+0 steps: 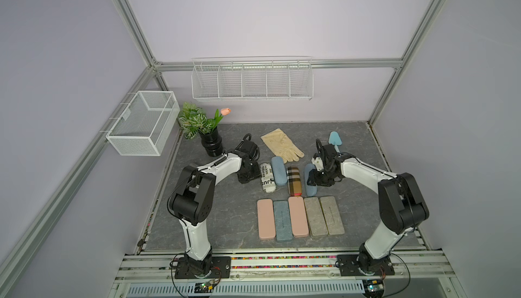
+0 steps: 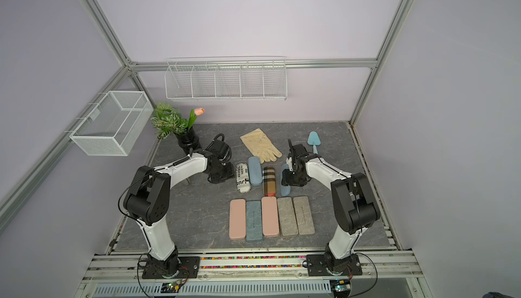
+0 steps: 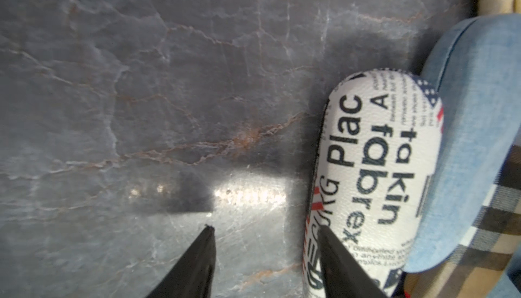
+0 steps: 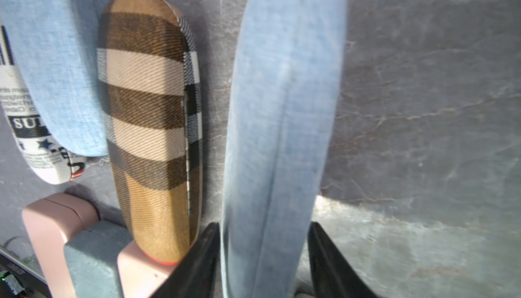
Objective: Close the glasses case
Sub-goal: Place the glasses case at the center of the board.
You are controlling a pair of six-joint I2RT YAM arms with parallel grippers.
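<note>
A grey marble-veined table [image 1: 222,226] floors a lilac-walled booth framed in aluminium bars [image 1: 133,26] (twelve o'clock here means the back wall in the top views). A white wire shelf basket [image 1: 252,85] hangs at twelve o'clock and a white mesh bin [image 1: 132,145] at ten. The pale blue denim oval glasses case [image 4: 284,113] lies right of mid-table, at three o'clock of a tan-and-black plaid oval case [image 4: 149,113].

The right gripper [image 4: 262,226] has its jaws parted to either side of the denim case's end. The case is blurred there, so I cannot tell whether they press it or merely flank it, nor whether its seam is fully shut. In both top views the gripper body hides the case's middle.

The left gripper [image 3: 265,227] stands wide with bare table between its jaws. One tip overlaps a white newsprint-patterned oval case [image 3: 372,169], which runs out of frame.
</note>
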